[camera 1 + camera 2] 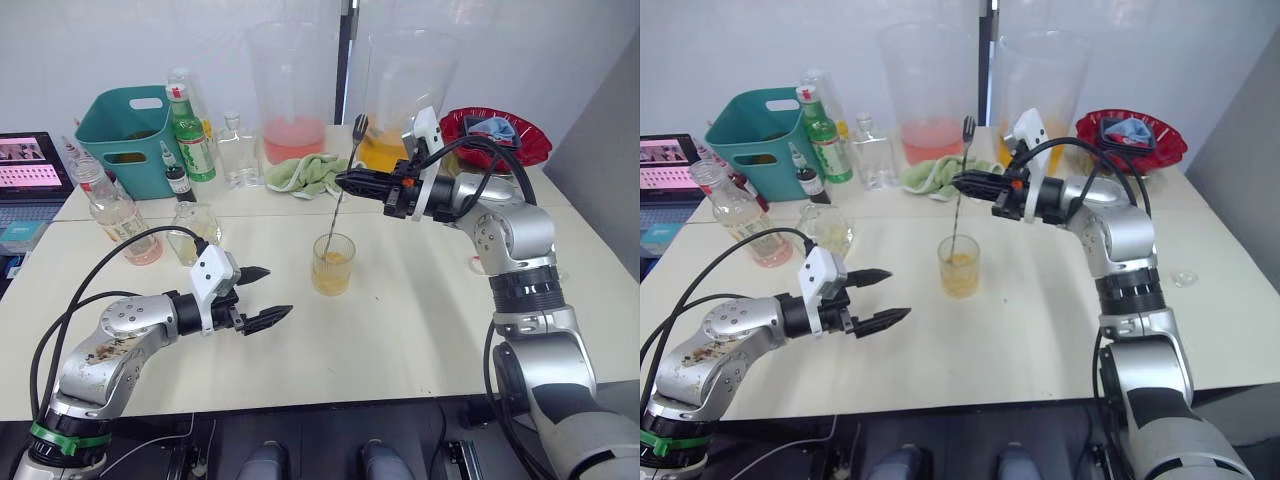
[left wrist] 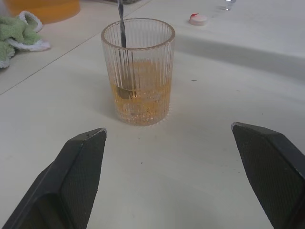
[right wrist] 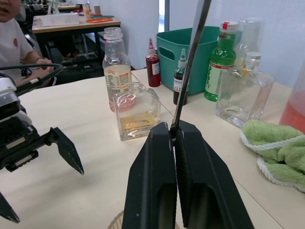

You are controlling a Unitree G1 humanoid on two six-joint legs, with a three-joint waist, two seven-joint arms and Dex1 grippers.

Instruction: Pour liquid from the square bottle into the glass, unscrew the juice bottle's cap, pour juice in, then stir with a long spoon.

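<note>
Your spoon (image 1: pixel 338 205) is thin, stiff, slick metal; the right gripper (image 1: pixel 345 181) pinches its upper shaft, bowl below in the fragile glass (image 1: pixel 333 263). Left gripper (image 1: pixel 272 296) is spread beside the glass, empty.

Bright, even indoor light, soft shadows on the table (image 1: pixel 420 330), mostly sharp views.
</note>
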